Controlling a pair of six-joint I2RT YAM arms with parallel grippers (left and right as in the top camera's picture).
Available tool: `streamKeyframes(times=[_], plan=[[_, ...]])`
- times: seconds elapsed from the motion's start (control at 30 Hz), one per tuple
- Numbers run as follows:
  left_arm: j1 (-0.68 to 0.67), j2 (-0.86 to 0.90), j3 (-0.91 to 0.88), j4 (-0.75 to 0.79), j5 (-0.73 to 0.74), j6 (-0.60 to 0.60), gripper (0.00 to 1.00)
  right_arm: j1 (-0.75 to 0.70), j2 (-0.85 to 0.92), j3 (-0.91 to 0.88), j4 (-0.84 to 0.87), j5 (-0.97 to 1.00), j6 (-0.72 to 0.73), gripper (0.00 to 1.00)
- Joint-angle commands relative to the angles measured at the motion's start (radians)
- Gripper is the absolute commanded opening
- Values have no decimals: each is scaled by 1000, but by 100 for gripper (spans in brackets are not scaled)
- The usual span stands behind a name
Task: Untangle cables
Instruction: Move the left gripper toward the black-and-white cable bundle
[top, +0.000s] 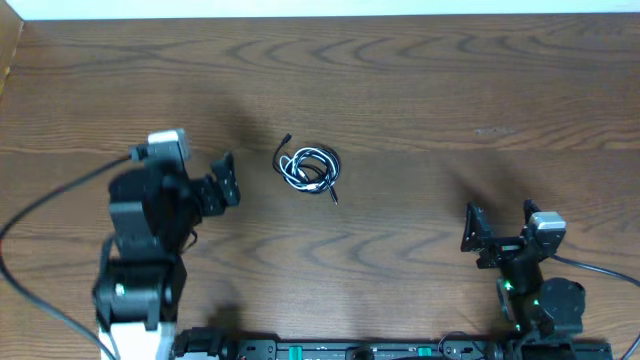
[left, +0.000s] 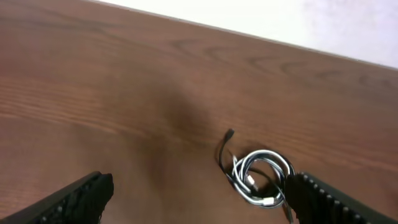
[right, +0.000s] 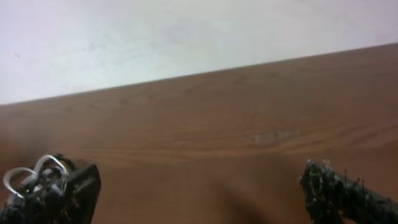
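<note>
The black and white cables (top: 309, 169) lie coiled together in one small bundle on the wooden table (top: 420, 100), a black plug end sticking out at the upper left. My left gripper (top: 225, 180) is open and empty, a short way left of the bundle. In the left wrist view the cables (left: 258, 176) lie just ahead, next to the right finger, between the open fingers (left: 199, 199). My right gripper (top: 498, 228) is open and empty near the front right. In the right wrist view the cables (right: 34, 177) show at the far left, beyond the left finger; the gripper (right: 205, 193) holds nothing.
The table's far edge meets a white wall (top: 320, 8). Thick black wires (top: 40, 215) run from the left arm off the left side. A black rail (top: 350, 350) lies along the front edge.
</note>
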Motion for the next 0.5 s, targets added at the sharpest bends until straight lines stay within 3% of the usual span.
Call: streamKeyframes(times=[0.0, 0.2, 0.47], plan=[[0, 73, 113, -55, 13, 11, 93, -7, 63, 132, -10, -48, 38, 99], [0, 89, 138, -49, 171, -48, 94, -7, 285, 384, -76, -192, 38, 99], [0, 90, 138, -158, 394, -52, 94, -8, 621, 730, -236, -388, -10, 99]])
